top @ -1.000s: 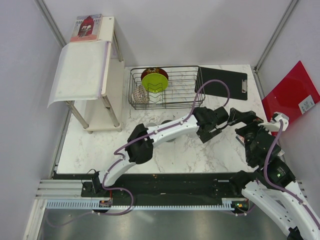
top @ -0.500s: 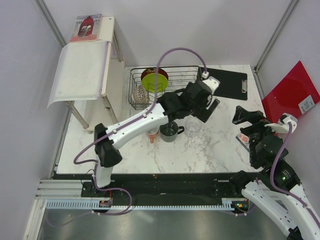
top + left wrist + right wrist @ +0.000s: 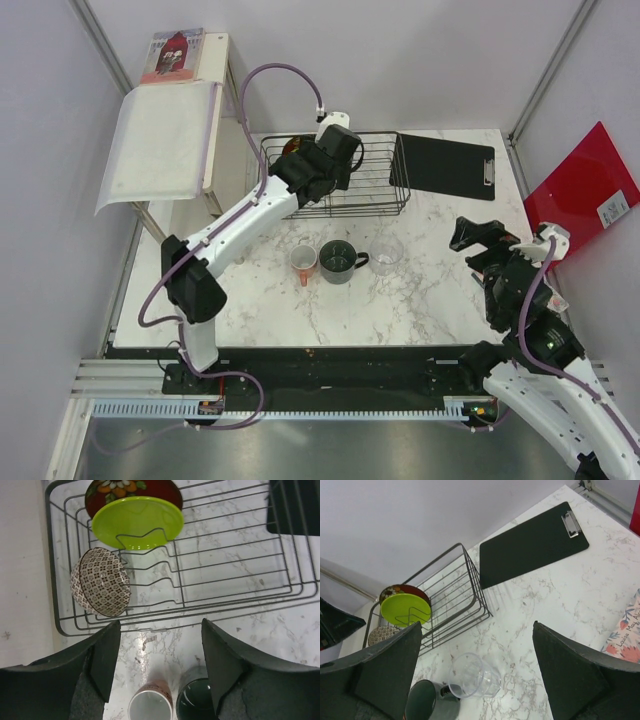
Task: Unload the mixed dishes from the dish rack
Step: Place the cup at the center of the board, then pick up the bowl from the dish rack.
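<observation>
- The left gripper (image 3: 161, 627) hung above the front edge of the rack (image 3: 240, 555), jaws spread and nothing between them.
- Three dishes were in the rack's left end. The plate (image 3: 137, 522) stood on edge, the red bowl (image 3: 132, 489) sat close behind it, and the small bowl (image 3: 100, 582) lay on its side nearer the front.
- The cup (image 3: 305, 262), mug (image 3: 338, 260) and glass (image 3: 387, 252) stood in a row on the table (image 3: 420, 300), just in front of the rack (unloaded already, I judged).
- The right gripper (image 3: 477, 627) was wide apart and empty, well off to the right, nearer the clipboard (image 3: 532, 542).
- What could have gone wrong:
  - The plate and red bowl stood so close that lifting one might drag or tip the other.
  - A finger catching a rack wire could shove the whole rack.
  - The small bowl, round and on its side, might slip from a pinch.
  - A low carry out could knock the row in front.
- A second earlier the left arm had stretched over the mug and glass. It had since swung back and left over the rack.
- The three pieces on the table had not moved, and the right arm had barely shifted.
</observation>
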Robot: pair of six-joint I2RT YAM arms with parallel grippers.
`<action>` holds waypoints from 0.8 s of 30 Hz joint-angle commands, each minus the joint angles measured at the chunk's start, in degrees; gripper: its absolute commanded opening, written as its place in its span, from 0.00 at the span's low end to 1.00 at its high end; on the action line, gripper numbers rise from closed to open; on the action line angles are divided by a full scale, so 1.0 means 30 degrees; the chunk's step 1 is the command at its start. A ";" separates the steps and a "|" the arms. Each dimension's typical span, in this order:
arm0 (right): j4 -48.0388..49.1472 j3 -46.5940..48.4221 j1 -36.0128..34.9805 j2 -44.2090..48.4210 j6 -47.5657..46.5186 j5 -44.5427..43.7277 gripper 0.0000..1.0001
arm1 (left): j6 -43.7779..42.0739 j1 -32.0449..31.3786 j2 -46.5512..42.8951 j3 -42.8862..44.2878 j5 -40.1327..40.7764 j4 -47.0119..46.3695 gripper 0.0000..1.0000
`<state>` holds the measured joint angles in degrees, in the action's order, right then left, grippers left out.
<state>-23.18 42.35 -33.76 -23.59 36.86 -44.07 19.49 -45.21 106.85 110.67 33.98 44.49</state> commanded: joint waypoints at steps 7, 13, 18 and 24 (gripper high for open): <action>0.0372 -0.1254 -0.0056 -0.0368 0.0721 0.1069 0.98 | 0.4195 0.2617 0.4168 0.3335 0.3057 0.3831 0.84; 0.0578 -0.1518 -0.0056 -0.0601 0.0516 0.1097 0.98 | 0.6656 0.3848 0.4842 0.2631 0.4551 0.4037 0.79; 0.0812 -0.1781 -0.0056 -0.0895 0.0486 0.1274 0.98 | 0.7479 0.4435 0.5077 0.2601 0.5839 0.4155 0.76; 0.1281 -0.2250 -0.0027 -0.1187 0.0691 0.1654 0.98 | 0.6747 0.4904 0.6013 0.2719 0.5638 0.3891 0.72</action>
<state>-22.11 36.40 -33.76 -26.39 38.37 -40.25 37.50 -31.05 122.61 118.10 47.99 56.88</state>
